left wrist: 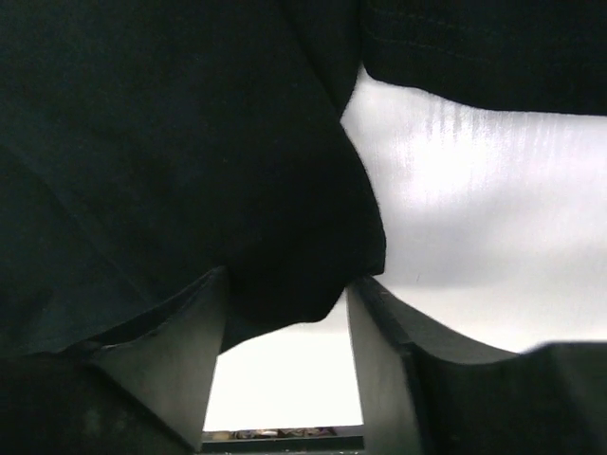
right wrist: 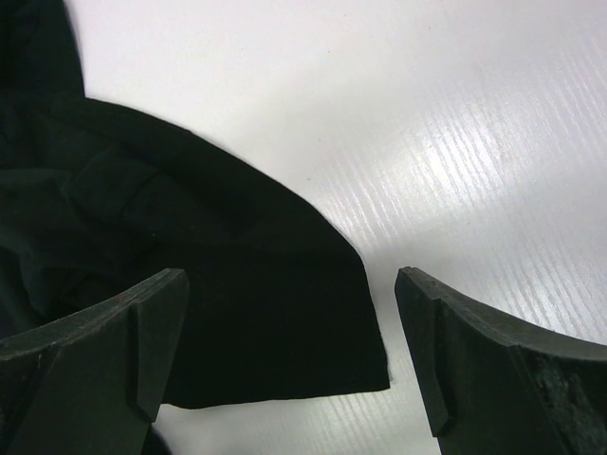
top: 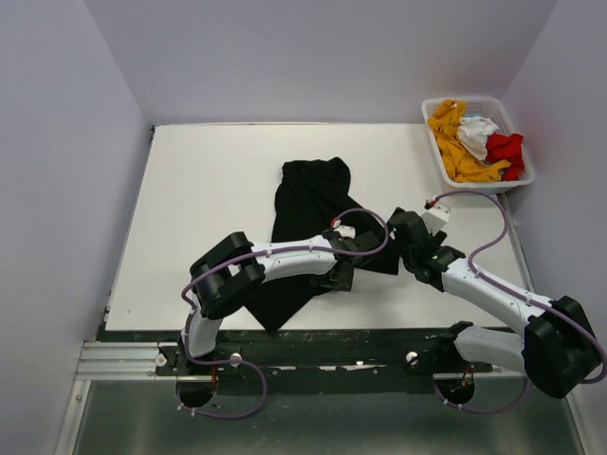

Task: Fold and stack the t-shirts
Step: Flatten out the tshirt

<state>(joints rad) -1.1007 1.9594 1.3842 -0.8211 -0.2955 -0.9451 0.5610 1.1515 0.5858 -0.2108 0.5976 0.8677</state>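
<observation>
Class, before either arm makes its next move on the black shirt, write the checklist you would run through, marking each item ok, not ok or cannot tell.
1. Jaws of right gripper apart: ok, wide open.
2. Corner of black t-shirt between those jaws: ok in the right wrist view.
3. Cloth gripped by left gripper: not ok; a fold hangs between its jaws, which stand apart.
4. Shirt lying flat: not ok, bunched and creased on the table.
5. Other shirts out of the way: ok; orange-yellow shirt, white shirt and red shirt lie in the basket.
6. Wrists clear of each other: cannot tell; they are close in the top view.
</observation>
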